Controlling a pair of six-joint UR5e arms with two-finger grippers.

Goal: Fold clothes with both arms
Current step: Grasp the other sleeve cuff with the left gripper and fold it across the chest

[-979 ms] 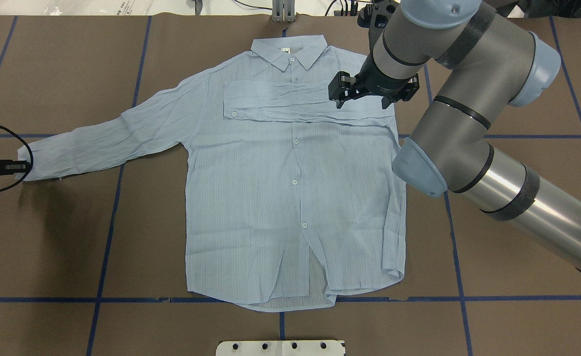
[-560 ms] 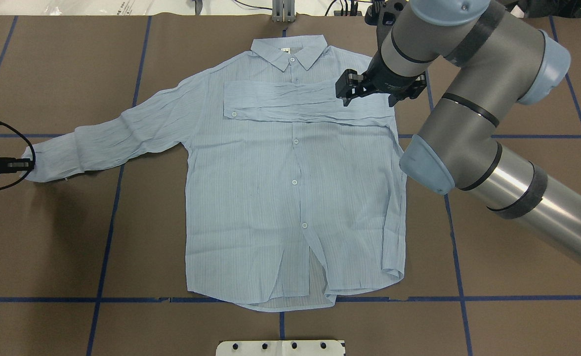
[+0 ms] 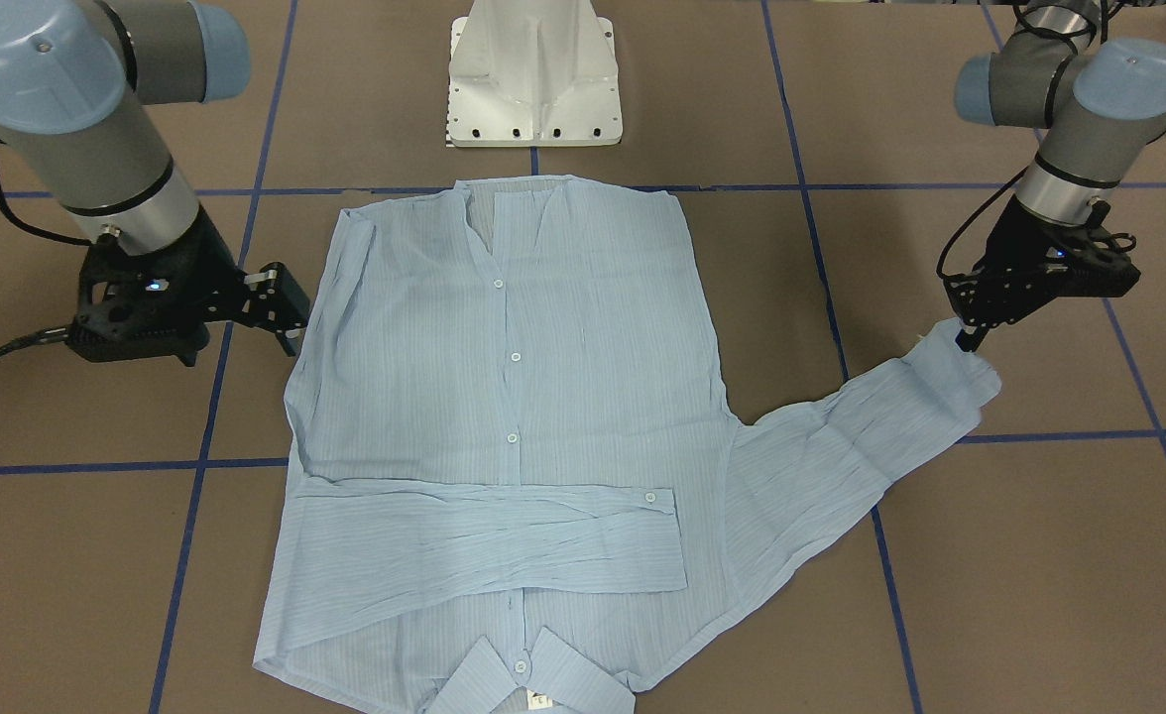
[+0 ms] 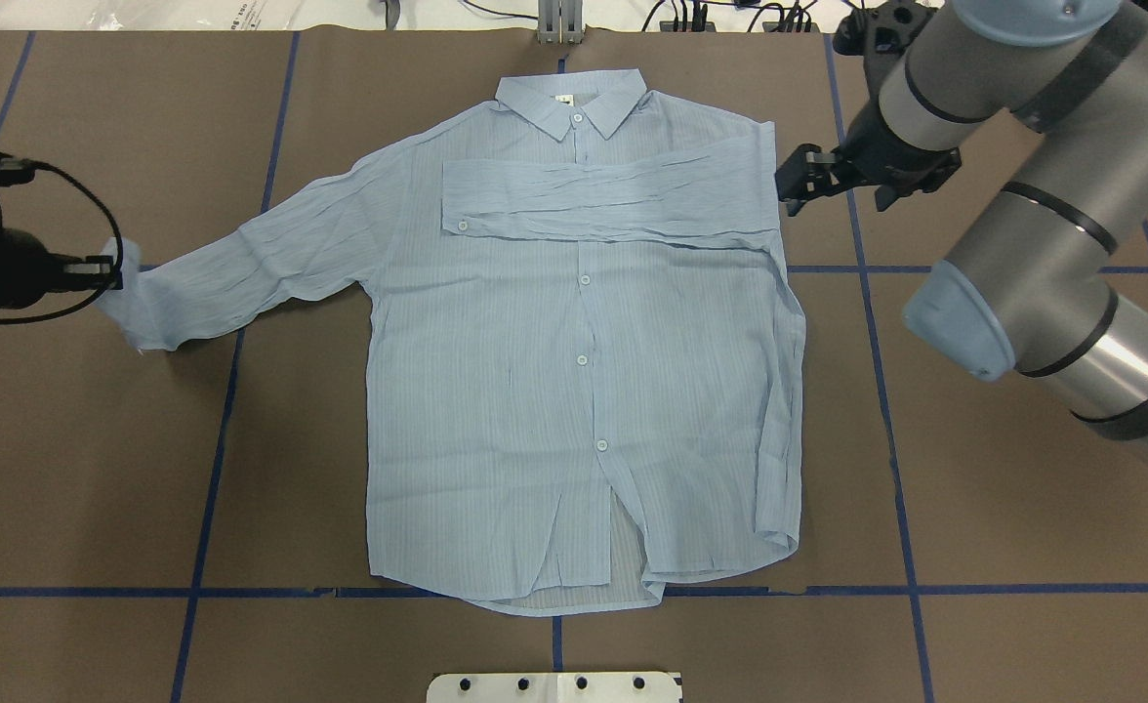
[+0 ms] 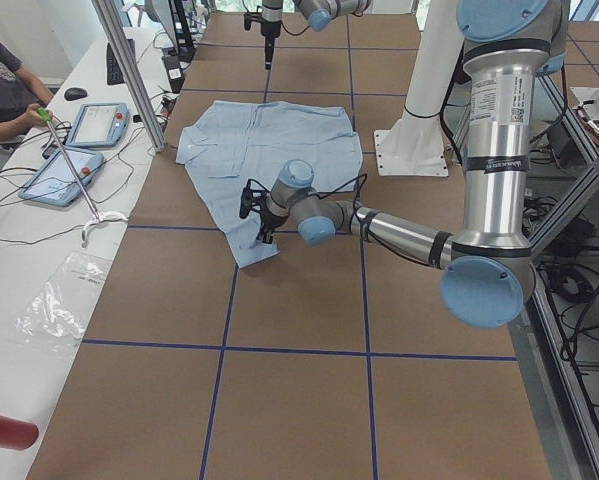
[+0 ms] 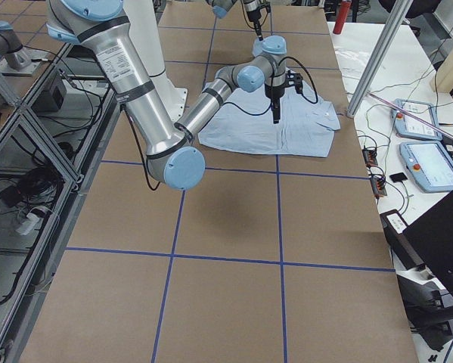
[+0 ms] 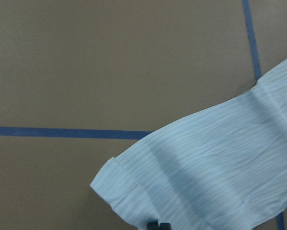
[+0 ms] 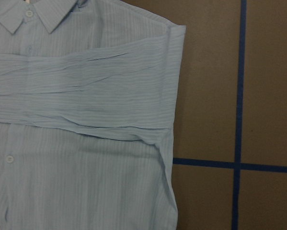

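Shirt (image 4: 574, 391), one, flat on the brown tabletop (image 4: 925, 488), buttoned front up, collar on the side away from the robot. Sleeves, two; claws, two. Left claw (image 4: 105, 274) is clenched on the cuff (image 4: 140, 312) of the outstretched sleeve (image 4: 252, 264). Second sleeve (image 4: 603, 200) lies folded across the chest. Right claw (image 4: 795, 186) is released, jaws apart, just off the shirt's shoulder edge, grasping nothing. The left wrist view shows the cuff's turned corner. The front-facing view shows only part of the white pedestal (image 3: 533, 79).
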